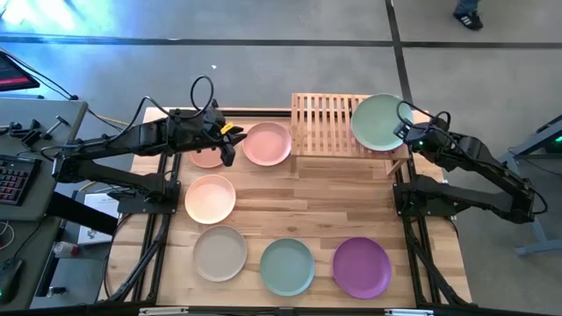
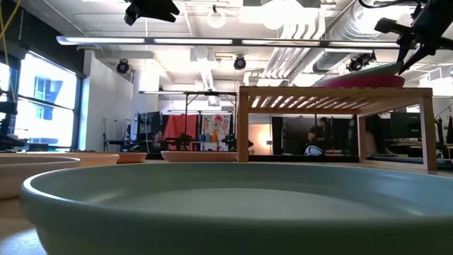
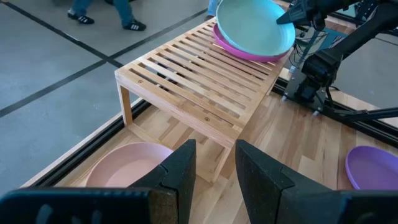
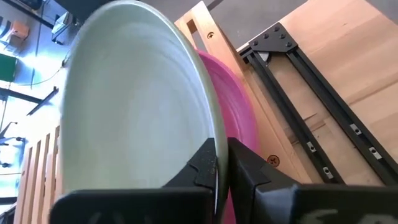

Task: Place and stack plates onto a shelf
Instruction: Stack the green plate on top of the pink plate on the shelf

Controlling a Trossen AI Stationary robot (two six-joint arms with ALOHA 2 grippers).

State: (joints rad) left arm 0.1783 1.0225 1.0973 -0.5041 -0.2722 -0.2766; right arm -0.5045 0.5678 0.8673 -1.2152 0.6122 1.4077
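1. The mint green plate (image 1: 380, 121) is pinched at its rim by the fingers of the right gripper (image 4: 221, 163). It is tilted over the right end of the shelf (image 1: 327, 123).
2. Right under that plate, a magenta plate (image 4: 231, 106) lies on the shelf. It peeks out past the green rim, just beside the right fingers (image 4: 245, 165).
3. The shelf is made of light wooden slats. Its other end, away from the right fingers, is bare wood.
4. The left gripper (image 1: 226, 145) hangs above the tabletop (image 1: 307, 206) near the left end of the shelf. Its fingers (image 3: 180, 171) are open with a gap between them, and they hold nothing.
5. A pink plate (image 1: 267, 143) lies on the tabletop just beside the left fingers, between them and the shelf.
6. A peach plate (image 1: 205, 159) lies partly under the left gripper, on the side away from the shelf.
7. Another peach plate (image 1: 211, 198) lies on the tabletop a bit farther from the left fingers, toward the front edge.
8. Three more plates lie in a row along the front edge, well apart from both sets of fingers: a beige plate (image 1: 220, 253), a teal plate (image 1: 287, 266) and a purple plate (image 1: 361, 267).
9. In the low view, the teal plate fills the front, and the shelf stands behind it with the magenta plate on top.
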